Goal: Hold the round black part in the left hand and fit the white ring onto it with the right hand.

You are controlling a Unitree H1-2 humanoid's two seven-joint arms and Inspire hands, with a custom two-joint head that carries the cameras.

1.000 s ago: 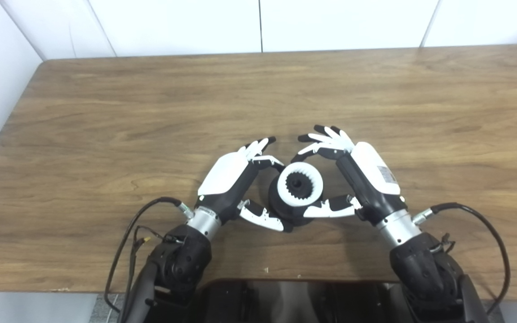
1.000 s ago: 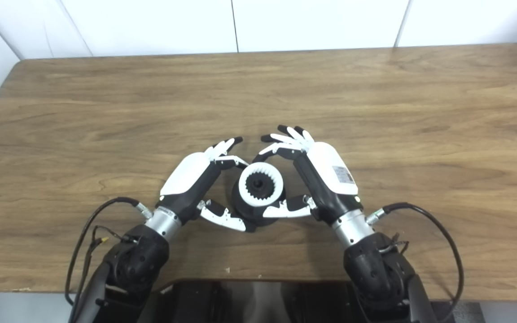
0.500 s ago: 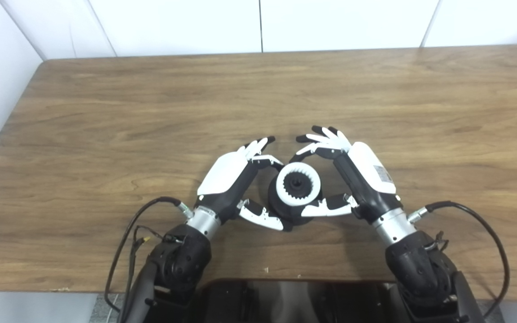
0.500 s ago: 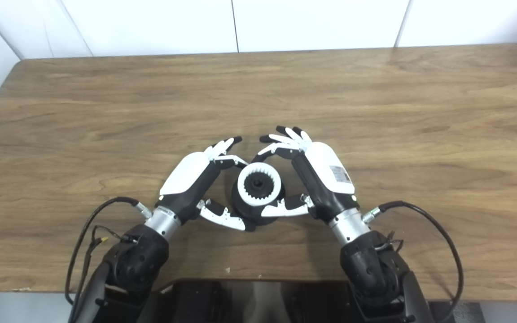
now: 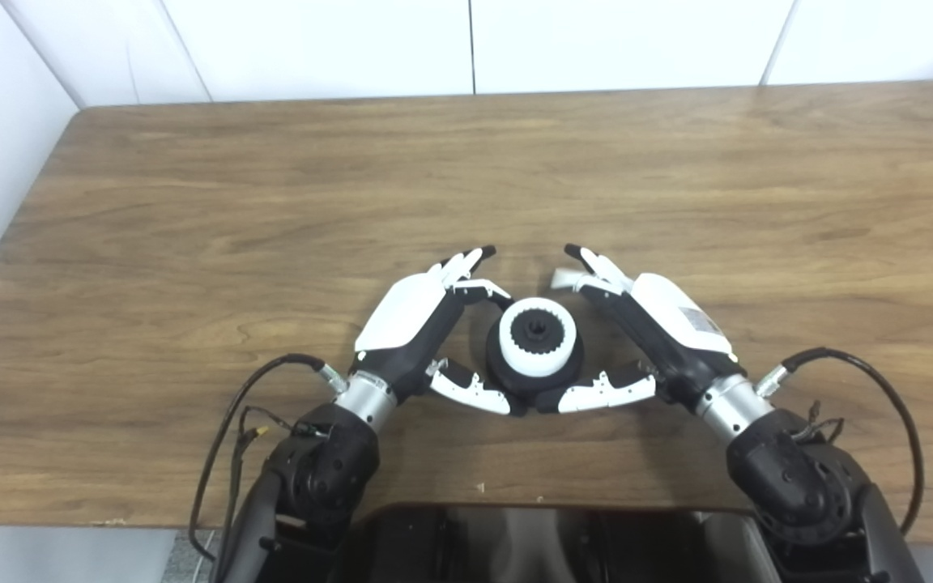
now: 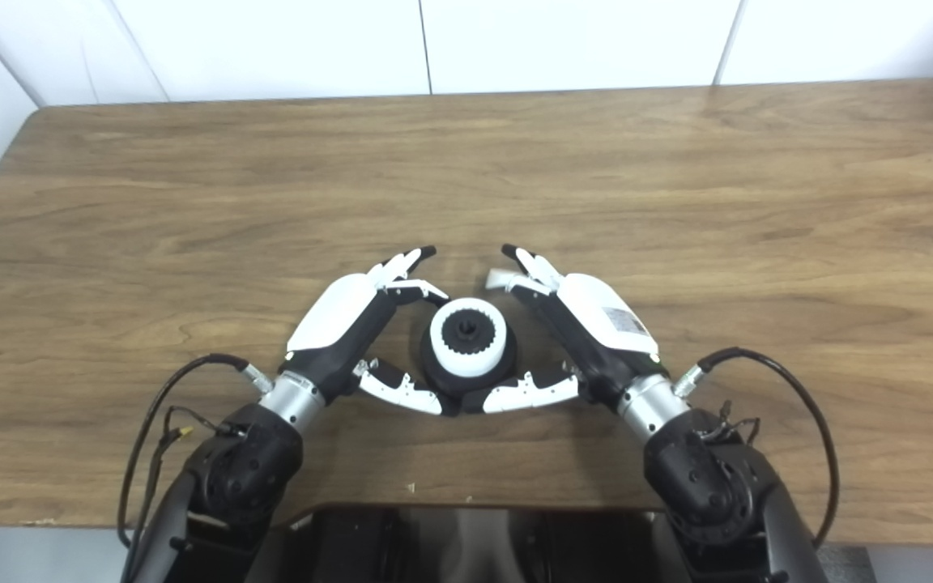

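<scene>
A brown wooden table (image 5: 272,202) stands against a white panelled wall (image 5: 466,40).

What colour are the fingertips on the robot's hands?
Black, on otherwise white fingers; clearest in the left eye view.

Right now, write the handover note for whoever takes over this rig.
Left robot hand: fingers curled around the round black part, which stands on the table; contact looks likely but is not certain.
Right robot hand: open, holding nothing, beside the part with fingers apart.
White ring: sitting on top of the black part, around its toothed hub.
Done: ring placed and released.
Left: check that the ring is fully seated, then release the left hand.
</scene>
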